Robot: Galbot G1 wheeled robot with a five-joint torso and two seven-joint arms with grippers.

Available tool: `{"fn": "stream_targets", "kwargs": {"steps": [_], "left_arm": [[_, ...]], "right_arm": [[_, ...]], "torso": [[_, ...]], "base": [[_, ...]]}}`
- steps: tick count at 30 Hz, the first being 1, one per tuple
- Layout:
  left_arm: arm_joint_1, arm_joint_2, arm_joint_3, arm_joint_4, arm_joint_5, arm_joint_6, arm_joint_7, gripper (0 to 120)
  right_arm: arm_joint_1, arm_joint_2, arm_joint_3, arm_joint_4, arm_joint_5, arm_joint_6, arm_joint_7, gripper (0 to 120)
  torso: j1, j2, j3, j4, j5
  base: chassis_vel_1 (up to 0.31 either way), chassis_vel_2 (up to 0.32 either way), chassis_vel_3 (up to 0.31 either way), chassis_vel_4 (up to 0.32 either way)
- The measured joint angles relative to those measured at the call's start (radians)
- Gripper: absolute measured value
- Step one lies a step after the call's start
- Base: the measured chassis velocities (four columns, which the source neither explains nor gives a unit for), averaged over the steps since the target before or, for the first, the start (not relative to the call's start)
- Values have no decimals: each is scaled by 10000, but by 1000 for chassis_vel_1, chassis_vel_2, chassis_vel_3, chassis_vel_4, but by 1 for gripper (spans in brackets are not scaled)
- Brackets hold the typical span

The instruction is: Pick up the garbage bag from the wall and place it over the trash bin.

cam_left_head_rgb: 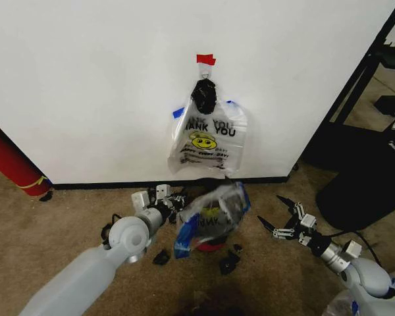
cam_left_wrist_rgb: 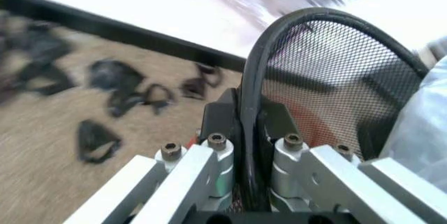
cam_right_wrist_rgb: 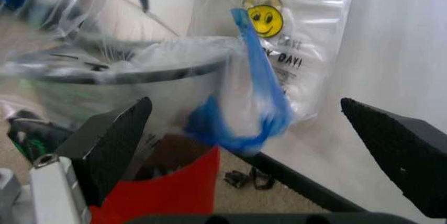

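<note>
The garbage bag (cam_left_head_rgb: 214,212), clear with blue strips, lies crumpled over the trash bin (cam_left_head_rgb: 210,245), whose red base peeks out below it. My left gripper (cam_left_head_rgb: 163,197) is at the bin's left side. The left wrist view shows that gripper (cam_left_wrist_rgb: 250,124) shut on the black rim of the mesh bin (cam_left_wrist_rgb: 328,77), with the bag (cam_left_wrist_rgb: 419,124) beside it. My right gripper (cam_left_head_rgb: 283,224) hangs open to the right of the bin, apart from it. Between its spread fingers (cam_right_wrist_rgb: 112,140) I see the bag's blue strip (cam_right_wrist_rgb: 244,114) draped over the bin's rim (cam_right_wrist_rgb: 104,72).
A bunch of like bags (cam_left_head_rgb: 207,141) hangs under a black knot on the white wall (cam_left_head_rgb: 85,79), below red tape (cam_left_head_rgb: 206,59). Black bits (cam_left_head_rgb: 161,257) litter the carpet. A long red cylinder (cam_left_head_rgb: 10,161) leans at the left; a big black object (cam_left_head_rgb: 375,178) stands right.
</note>
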Motion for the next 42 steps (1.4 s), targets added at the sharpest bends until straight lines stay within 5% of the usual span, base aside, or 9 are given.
{"fn": "stream_targets", "kwargs": {"steps": [9,21,30,42], "left_arm": [[1474,-1089,54,-504,2518,-1352,-3083,3],[2131,-2362,114,-526,3331,-2672,-3782,3],[2131,-2570,268,5,3719,-3147,-3470,3],[2438,-1986,195,-617,3953,-2773,-2977,45]], "right_arm": [[-47,102,-90,111,-161,-92,-2,100],[-339,220,-118,509,-398,-273,2,100],[-347,233,-228,565,-376,-404,617,100],[-599,97,-405,1603,328,-1360,2491,100]], "torso": [[0,0,0,2,0],[0,1,0,0,0],[2,0,1,0,0],[2,1,1,0,-1]], "base": [[0,0,0,0],[0,0,0,0],[0,0,0,0],[0,0,0,0]]}}
